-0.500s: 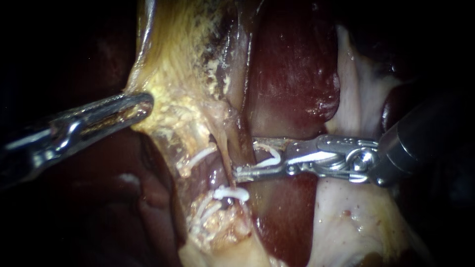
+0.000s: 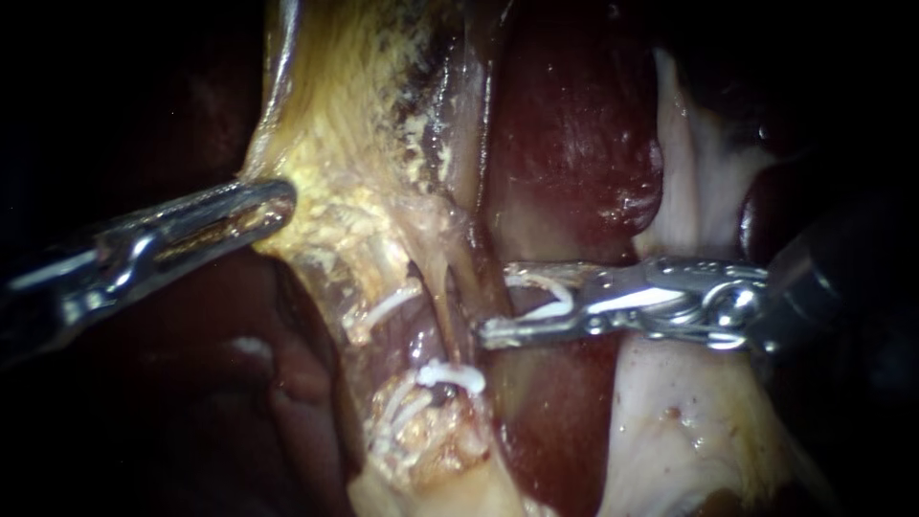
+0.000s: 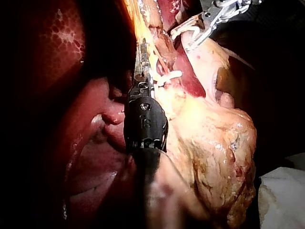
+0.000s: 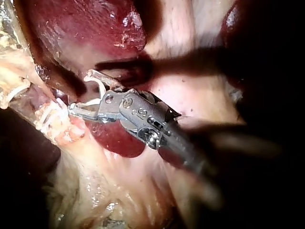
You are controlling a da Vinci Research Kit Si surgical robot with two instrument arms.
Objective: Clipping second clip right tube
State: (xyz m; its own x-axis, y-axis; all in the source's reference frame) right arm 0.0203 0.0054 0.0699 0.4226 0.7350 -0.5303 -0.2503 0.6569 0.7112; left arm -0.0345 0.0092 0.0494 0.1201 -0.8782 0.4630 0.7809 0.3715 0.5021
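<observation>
Two instruments: left instrument [image 2: 276,203] clamps yellow tissue [image 2: 335,144]; right instrument [image 2: 496,303] grips one open clip [image 2: 550,304]. One seated clip [image 2: 450,374] lower centre; others indistinct.

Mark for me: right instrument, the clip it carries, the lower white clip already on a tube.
right instrument [image 2: 495,303]: endoscope view, midway between its two tips.
carried clip [image 2: 555,308]: endoscope view, on its white curved bend.
placed clip [image 2: 450,373]: endoscope view, middle of the white bar.

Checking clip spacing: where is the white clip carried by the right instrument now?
Endoscope view, centre-right: the curved white clip sits between the jaws of the right instrument, just right of the pale tube and above the closed white clip on that tube.
</observation>
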